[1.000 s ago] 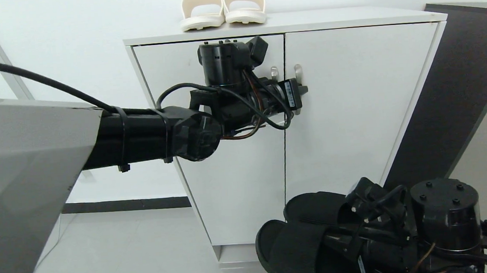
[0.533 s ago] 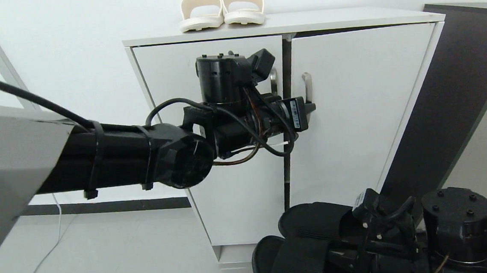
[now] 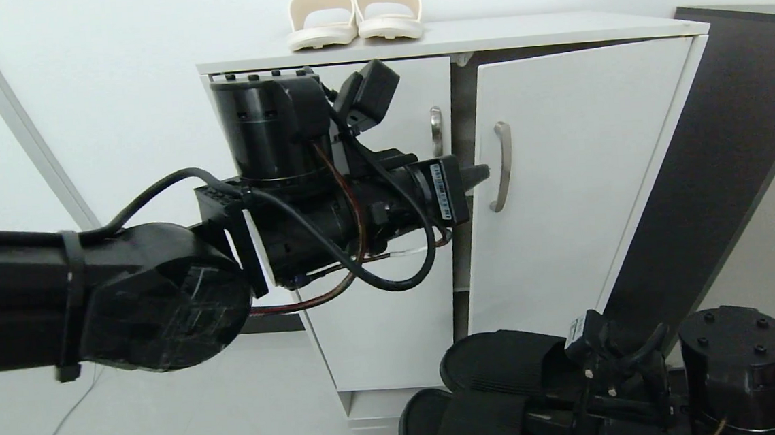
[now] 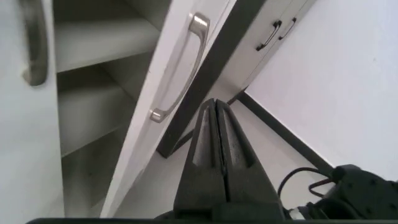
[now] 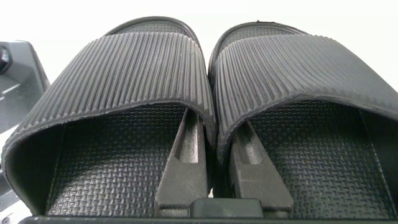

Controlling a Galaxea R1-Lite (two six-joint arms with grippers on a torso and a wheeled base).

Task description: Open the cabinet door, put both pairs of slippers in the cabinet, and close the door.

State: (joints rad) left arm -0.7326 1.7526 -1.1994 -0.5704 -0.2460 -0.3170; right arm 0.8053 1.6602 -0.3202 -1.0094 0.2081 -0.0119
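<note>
The left end effector [image 4: 216, 115] has its 2 fingers pressed flat together with nothing between them. Its tip sits just beside the bar handle [image 3: 503, 166] of the right door [image 3: 581, 163], on the side facing the door gap; contact cannot be confirmed. The right door is ajar, exposing a dark gap and 2 shelves [image 4: 93, 43] inside the white cabinet [image 3: 552, 28]. The left door [image 3: 368, 328] is shut, and the left arm crosses in front of it. The right end effector [image 5: 217, 171] is low in front of the cabinet and grips the pair of black slippers [image 3: 500, 363], with 1 finger inside each slipper, clamping the 2 adjoining inner walls together. The pair of beige slippers [image 3: 354, 16] stands side by side on the cabinet top. A dark panel [image 3: 731, 152] adjoins the cabinet's right side.
</note>
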